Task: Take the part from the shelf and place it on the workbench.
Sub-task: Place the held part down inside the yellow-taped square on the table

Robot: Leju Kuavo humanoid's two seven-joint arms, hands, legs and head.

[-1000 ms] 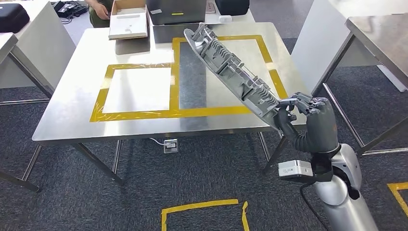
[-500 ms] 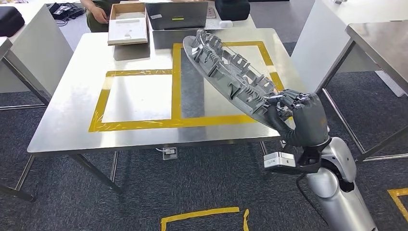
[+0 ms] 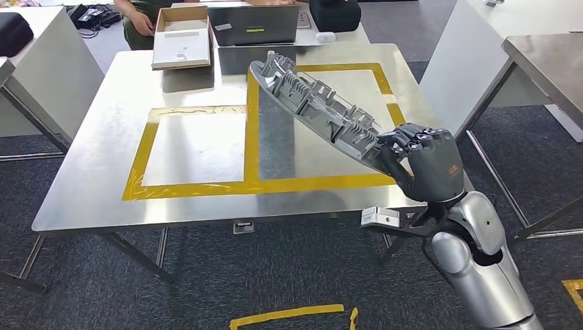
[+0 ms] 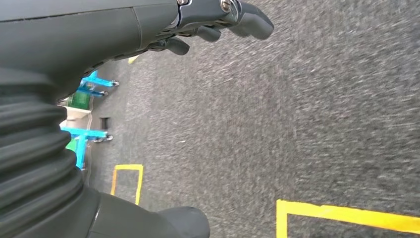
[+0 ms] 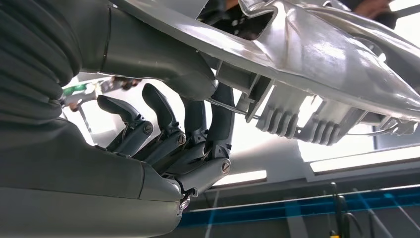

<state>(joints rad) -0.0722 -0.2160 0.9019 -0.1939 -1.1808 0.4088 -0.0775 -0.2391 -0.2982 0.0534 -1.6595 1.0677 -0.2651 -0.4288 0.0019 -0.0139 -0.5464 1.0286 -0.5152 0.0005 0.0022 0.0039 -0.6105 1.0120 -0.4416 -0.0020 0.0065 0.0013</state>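
Grey ribbed part (image 3: 313,110) tilts above my steel counter (image 3: 96,172), right hand (image 3: 423,161) fingers (image 5: 218,119) gripping its near end; left hand (image 4: 148,29) hangs empty, fingers loosely apart

A workshop or test lab: steel workbenches (image 3: 89,199) marked with yellow tape squares (image 3: 199,185), grey carpet floor (image 3: 206,282) with taped boxes, and blue racks (image 4: 86,134) beyond.

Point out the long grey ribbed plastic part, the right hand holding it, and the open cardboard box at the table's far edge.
Long grey ribbed plastic part (image 3: 313,110): head view, ribbed middle section.
Right hand (image 3: 423,161): head view, back of the hand.
Open cardboard box (image 3: 180,42): head view, pale inside floor.
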